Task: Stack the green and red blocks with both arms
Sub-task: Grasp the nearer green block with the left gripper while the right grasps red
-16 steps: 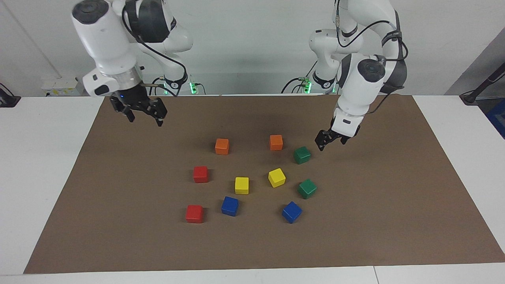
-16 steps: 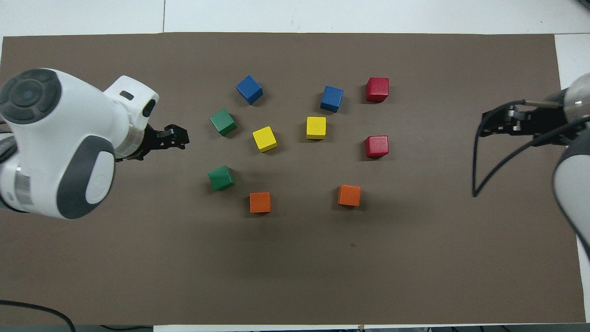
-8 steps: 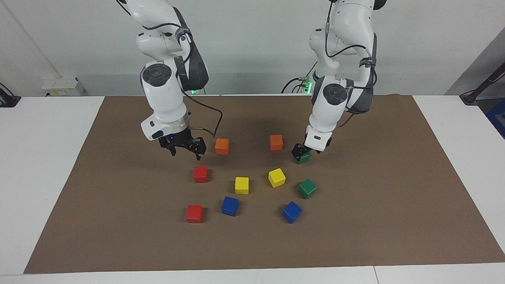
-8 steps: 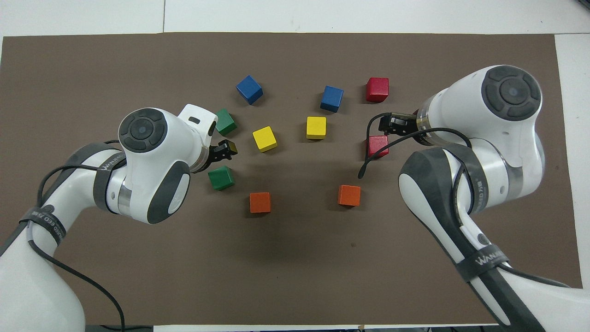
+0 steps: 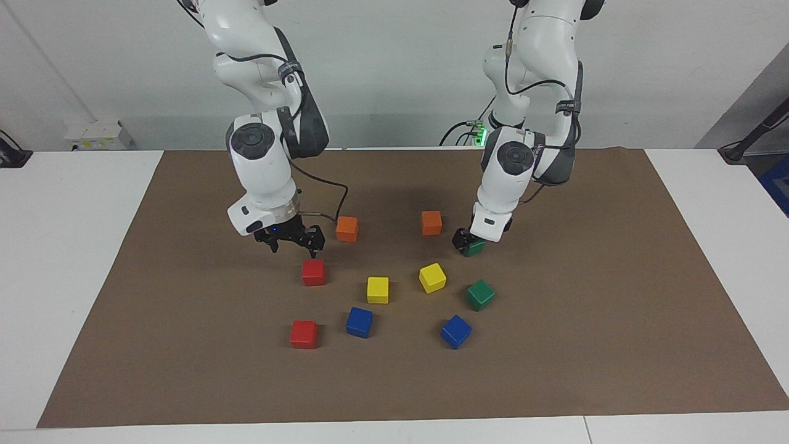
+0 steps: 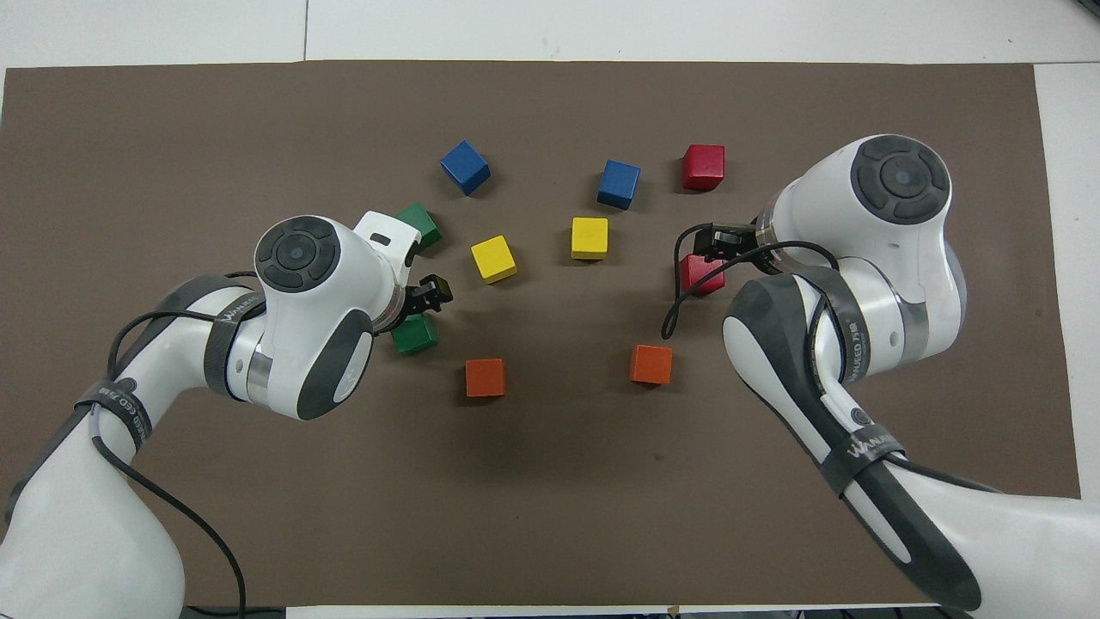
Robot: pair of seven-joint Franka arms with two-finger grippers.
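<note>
Two green blocks and two red blocks lie on the brown mat. My left gripper (image 5: 463, 240) is down at the green block nearer the robots (image 5: 476, 248), touching or just over it; that block is partly hidden under the wrist in the overhead view (image 6: 417, 335). The second green block (image 5: 479, 294) lies farther out. My right gripper (image 5: 293, 242) is open and empty, hanging just above the red block nearer the robots (image 5: 314, 272); in the overhead view the gripper (image 6: 706, 243) overlaps that block (image 6: 700, 277). The second red block (image 5: 304, 333) lies farther out.
Two orange cubes (image 5: 347, 228) (image 5: 431, 222) lie close beside the grippers, nearer the robots. Two yellow cubes (image 5: 378, 289) (image 5: 432, 277) lie between the red and green blocks. Two blue cubes (image 5: 359, 322) (image 5: 455, 331) lie farther out. The brown mat (image 5: 555, 370) covers the table.
Both arms swung in from the table's ends and came down. The left gripper has reached the nearer green block; the right gripper has dropped toward the nearer red block. No block has moved.
</note>
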